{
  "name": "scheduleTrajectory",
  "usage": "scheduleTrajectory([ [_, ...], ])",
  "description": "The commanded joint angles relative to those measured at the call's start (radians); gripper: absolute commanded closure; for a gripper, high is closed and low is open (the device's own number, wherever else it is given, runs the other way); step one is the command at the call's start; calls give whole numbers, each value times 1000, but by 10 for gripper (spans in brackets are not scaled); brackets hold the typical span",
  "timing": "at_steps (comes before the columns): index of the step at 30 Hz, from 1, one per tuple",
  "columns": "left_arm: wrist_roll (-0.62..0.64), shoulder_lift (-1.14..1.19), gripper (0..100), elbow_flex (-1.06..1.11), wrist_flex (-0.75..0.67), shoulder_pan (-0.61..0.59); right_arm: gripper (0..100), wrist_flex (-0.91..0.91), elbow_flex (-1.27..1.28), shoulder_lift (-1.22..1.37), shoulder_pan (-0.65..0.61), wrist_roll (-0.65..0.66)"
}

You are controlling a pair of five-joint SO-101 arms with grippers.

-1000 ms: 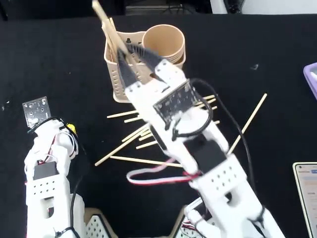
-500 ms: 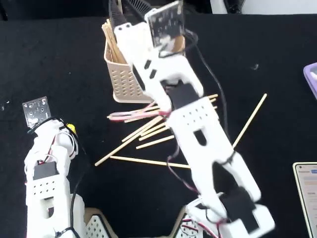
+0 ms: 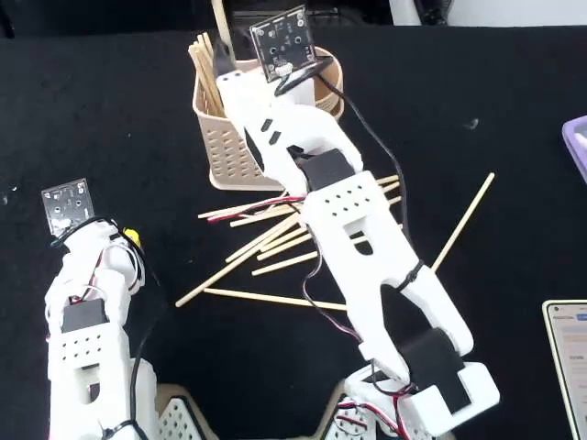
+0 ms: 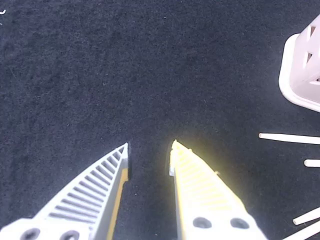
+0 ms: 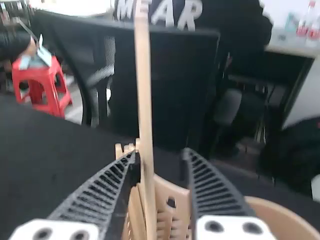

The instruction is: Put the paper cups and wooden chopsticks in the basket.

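**Right pincer** (image 5: 160, 151). It sits over the basket (image 3: 229, 147) at the far side of the desk (image 3: 477, 92). Its jaws are parted. One wooden chopstick (image 5: 141, 90) stands upright between them, lying against one jaw with the other jaw clear of it. It looks loosely held at most, not clamped.

**Step in hand (judged).** The job is to seat this stick in the basket beside the bundle (image 3: 204, 73) already standing there.
- The lower end should be inside the rim before the jaws give way fully, with the stick kept upright.
- The pincer should then rise straight up, so the ribbed jaws do not catch the bundle or tip the light basket.

**Paper cup** (image 5: 280, 220). It sits at the basket's other end, just beside the chopstick compartment.

**Loose chopsticks** (image 3: 266, 243). They lie in a scattered heap on the desk just in front of the basket, partly under the right arm. One stray stick (image 3: 463, 220) lies apart to the side. Much of the task is judged outstanding.

**Left pincer** (image 4: 150, 147). It is open and empty, low over bare cloth at the near side. A corner of the basket and a few stick ends are close by.

**Surface.** The desk is covered in black, slightly napped cloth, so the pale sticks stand out well against it. Lying flat, they will be awkward to pinch. A purple object (image 3: 576, 137) and a phone (image 3: 567, 348) sit at one edge.

**Room.** Beyond the desk there are dark furniture and a red stool (image 5: 47, 80).
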Motion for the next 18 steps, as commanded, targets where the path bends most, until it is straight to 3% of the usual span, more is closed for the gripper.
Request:
scheduleTrajectory([
  [1, -6, -15, 859, -13, -15, -1, 847, 97, -70, -53, 14, -9],
  [10, -6, -15, 859, -12, -14, -1, 975, 453, -147, -381, 28, -2],
  [18, -6, -15, 859, -12, -14, -1, 972, 911, 79, -653, 267, 0],
])
